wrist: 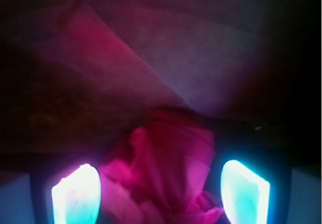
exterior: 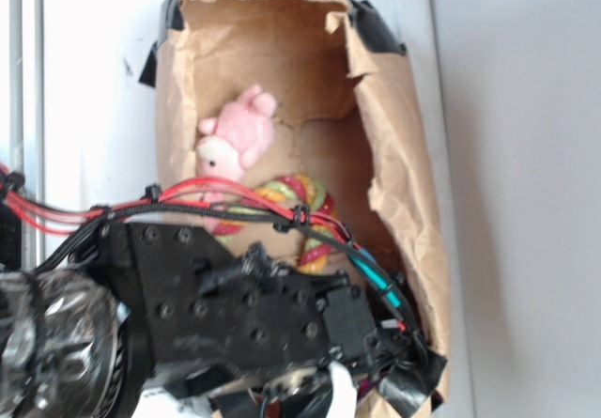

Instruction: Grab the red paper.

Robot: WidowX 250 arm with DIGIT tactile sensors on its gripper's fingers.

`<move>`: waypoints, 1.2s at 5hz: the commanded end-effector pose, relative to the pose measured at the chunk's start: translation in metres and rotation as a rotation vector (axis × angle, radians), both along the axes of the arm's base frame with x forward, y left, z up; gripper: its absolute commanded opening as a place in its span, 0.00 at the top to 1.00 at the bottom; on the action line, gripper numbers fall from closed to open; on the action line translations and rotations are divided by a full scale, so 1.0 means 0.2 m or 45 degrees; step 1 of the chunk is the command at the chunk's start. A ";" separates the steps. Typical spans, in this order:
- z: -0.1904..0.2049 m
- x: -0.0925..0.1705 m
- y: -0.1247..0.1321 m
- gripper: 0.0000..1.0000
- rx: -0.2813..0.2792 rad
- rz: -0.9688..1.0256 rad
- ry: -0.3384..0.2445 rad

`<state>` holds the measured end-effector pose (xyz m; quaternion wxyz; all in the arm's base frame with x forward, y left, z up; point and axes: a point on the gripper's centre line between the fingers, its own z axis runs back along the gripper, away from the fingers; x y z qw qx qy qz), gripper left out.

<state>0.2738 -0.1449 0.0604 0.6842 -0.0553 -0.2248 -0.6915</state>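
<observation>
In the wrist view the gripper (wrist: 160,194) sits at six o'clock, its two glowing fingers (wrist: 75,196) spread wide, one at seven o'clock and one at five o'clock. The red paper (wrist: 163,163) lies crumpled between them, filling the gap from the centre down to six o'clock; whether either finger touches it cannot be told, and the jaws are not closed on it. Above it, from nine to one o'clock, dim folds of the brown bag wall (wrist: 191,58) show, tinted pink. In the exterior view the black arm (exterior: 244,315) covers the frame from eight to five o'clock and hides the paper. The bag (exterior: 394,136) lies open, running from twelve to five o'clock. Inside it a pink plush toy (exterior: 235,136) rests just left of centre, and a striped rope (exterior: 296,197) curls near centre, just at the toy's five o'clock, partly behind red and black cables (exterior: 188,197).
</observation>
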 end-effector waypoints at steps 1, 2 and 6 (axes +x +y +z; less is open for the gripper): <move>0.05 -0.12 -0.15 0.00 -0.030 -0.079 0.037; 0.04 -0.09 -0.16 0.00 -0.029 -0.024 0.065; 0.05 -0.06 -0.16 1.00 0.043 0.112 0.043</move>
